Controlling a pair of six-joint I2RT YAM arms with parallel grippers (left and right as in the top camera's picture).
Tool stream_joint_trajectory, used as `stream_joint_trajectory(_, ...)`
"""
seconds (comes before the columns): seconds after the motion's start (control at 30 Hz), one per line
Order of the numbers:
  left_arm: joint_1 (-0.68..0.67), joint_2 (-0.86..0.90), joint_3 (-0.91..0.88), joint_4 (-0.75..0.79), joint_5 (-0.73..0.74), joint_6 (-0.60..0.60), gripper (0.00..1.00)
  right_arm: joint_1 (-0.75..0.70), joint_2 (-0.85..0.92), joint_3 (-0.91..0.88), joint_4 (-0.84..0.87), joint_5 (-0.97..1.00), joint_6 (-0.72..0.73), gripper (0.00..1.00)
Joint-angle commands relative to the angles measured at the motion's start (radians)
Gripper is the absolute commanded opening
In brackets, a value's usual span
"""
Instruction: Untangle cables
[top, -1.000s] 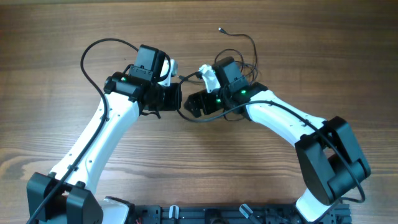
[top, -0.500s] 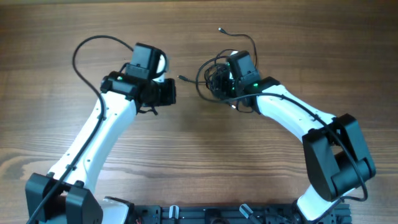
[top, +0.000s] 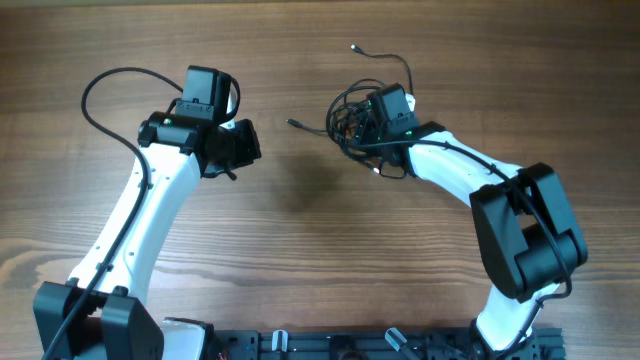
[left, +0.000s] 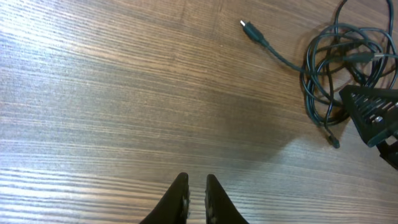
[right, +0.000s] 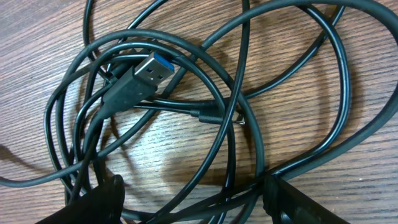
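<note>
From overhead, the left tool (top: 243, 148) has backed off toward the upper left in the past second. The right tool (top: 362, 125) has come down onto the cables (top: 348, 132), bunched right of centre and not yet loosened. Bare desk (top: 300, 230) lies between them.

Left wrist: the left tool (left: 195, 196) is nearly closed and empty, and one small plug (left: 245, 26) trails free at upper right.

Right wrist: the right tool (right: 196, 199) is wide, straddling strands below the USB plug (right: 146, 70).

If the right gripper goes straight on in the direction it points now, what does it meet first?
The cables: in the wrist view their tangled loops lie directly ahead of the right gripper, between its open fingers. The nearest strands would probably be met first, before the wooden table below; depth is unclear.
</note>
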Motion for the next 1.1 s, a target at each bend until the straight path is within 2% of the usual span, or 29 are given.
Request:
stream_joint_trajectory(0.0,0.002,-0.02,0.003,-0.005,-0.006,-0.013,0.12,0.003,0.105,-0.009,-0.024,-0.124,-0.005,0.66)
stream_joint_trajectory(0.03,0.002,-0.02,0.003,-0.005,-0.006,-0.013,0.12,0.003,0.106,-0.009,-0.032,-0.14,-0.02,0.62)
stream_joint_trajectory(0.1,0.002,-0.02,0.003,-0.005,-0.006,-0.013,0.12,0.003,0.106,-0.009,-0.048,-0.181,-0.069,0.47)
stream_joint_trajectory(0.13,0.002,-0.02,0.003,-0.006,-0.006,-0.013,0.12,0.003,0.106,-0.009,-0.052,-0.213,-0.102,0.27)
stream_joint_trajectory(0.17,0.002,-0.02,0.003,-0.006,-0.006,-0.013,0.12,0.003,0.106,-0.009,-0.055,-0.251,-0.134,0.04)
stream_joint_trajectory(0.27,0.002,-0.02,0.003,-0.006,-0.006,-0.012,0.13,0.003,0.104,-0.009,-0.053,-0.386,-0.236,0.04)
stream_joint_trajectory(0.37,0.002,-0.02,0.003,-0.005,-0.006,-0.009,0.14,0.004,0.094,-0.009,-0.059,-0.591,-0.454,0.04)
stream_joint_trajectory(0.5,0.002,-0.02,0.003,-0.006,-0.006,-0.009,0.15,0.004,0.068,-0.009,-0.135,-0.759,-0.665,0.04)
stream_joint_trajectory(0.6,0.002,-0.02,0.003,-0.006,-0.006,-0.009,0.14,0.004,0.046,-0.009,-0.224,-0.76,-0.75,0.04)
stream_joint_trajectory(0.7,0.002,-0.02,0.003,-0.006,-0.006,-0.009,0.15,0.003,0.046,-0.009,-0.253,-0.565,-0.65,0.04)
stream_joint_trajectory(0.73,0.002,-0.02,0.003,-0.006,-0.006,-0.009,0.14,0.003,0.046,-0.009,-0.265,-0.41,-0.546,0.05)
stream_joint_trajectory(0.8,0.002,-0.02,0.003,-0.008,-0.005,-0.009,0.15,0.004,0.046,-0.009,-0.266,-0.365,-0.526,0.13)
stream_joint_trajectory(0.93,-0.001,-0.02,-0.007,-0.035,0.043,0.043,0.17,0.003,0.044,-0.008,-0.2,-0.542,-0.592,0.51)
stream_joint_trajectory(1.07,-0.02,-0.018,-0.026,-0.077,0.047,0.049,0.18,0.003,0.044,0.019,-0.12,-0.605,-0.542,0.71)
